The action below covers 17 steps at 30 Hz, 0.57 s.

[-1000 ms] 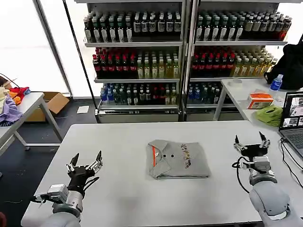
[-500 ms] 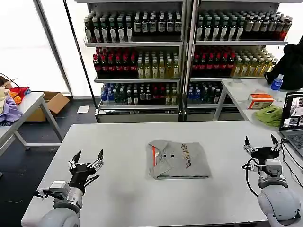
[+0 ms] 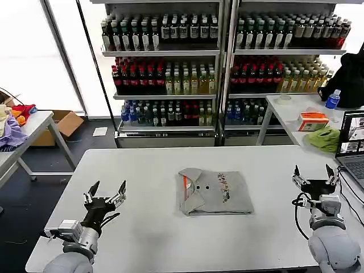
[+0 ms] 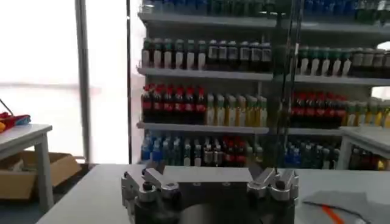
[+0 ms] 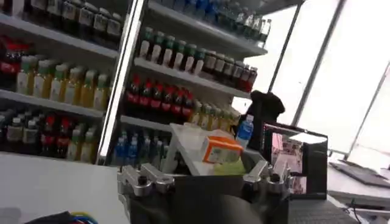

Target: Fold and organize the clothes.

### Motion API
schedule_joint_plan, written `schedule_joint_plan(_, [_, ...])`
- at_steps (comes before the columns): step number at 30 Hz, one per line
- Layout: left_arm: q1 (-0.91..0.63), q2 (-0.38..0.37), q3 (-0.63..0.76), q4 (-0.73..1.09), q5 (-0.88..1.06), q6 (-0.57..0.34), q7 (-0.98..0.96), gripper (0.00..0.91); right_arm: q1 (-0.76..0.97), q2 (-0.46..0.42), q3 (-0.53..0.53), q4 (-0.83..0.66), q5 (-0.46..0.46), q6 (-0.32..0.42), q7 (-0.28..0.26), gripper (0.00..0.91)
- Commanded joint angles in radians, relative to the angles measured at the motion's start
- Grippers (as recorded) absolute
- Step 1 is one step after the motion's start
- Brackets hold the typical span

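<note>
**Folded T-shirt at centre, both hands clear**

While the white counter (image 3: pixel 153 239) carries a single item, the drinks shelves (image 3: pixel 222 68) stand behind it, stocked with bottles. The folded grey T-shirt (image 3: pixel 215 191) lies flat at the counter's middle, between the two hands and well apart from each, its printed graphic facing up and an orange stripe along the edge nearer the left hand. The left hand (image 3: pixel 106 193) is raised above the counter's near left corner, fingers spread, holding nothing. The right hand (image 3: pixel 313 174) points level and forward at the counter's right edge, fingers likewise spread and empty, with a laptop (image 3: pixel 351 145) just beyond it.
</note>
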State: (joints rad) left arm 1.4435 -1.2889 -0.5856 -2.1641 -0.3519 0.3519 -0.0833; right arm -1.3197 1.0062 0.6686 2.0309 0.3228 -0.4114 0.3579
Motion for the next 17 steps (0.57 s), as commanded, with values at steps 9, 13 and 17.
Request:
schedule_joint_plan(9, [0.028,-0.010,0.001,-0.028,0.026,0.009,0.023,0.907,-0.013,0.010,0.011,0.020,0.015,-0.002,0.007,0.907])
schedule_joint_plan(13, [0.027,-0.014,0.001,-0.036,0.026,0.011,0.024,0.907,-0.012,0.006,0.012,0.027,0.016,-0.004,-0.001,0.907])
schedule_joint_plan(17, [0.032,-0.014,-0.003,-0.041,0.032,0.010,0.039,0.907,-0.011,0.007,0.014,0.032,0.017,-0.005,-0.005,0.907])
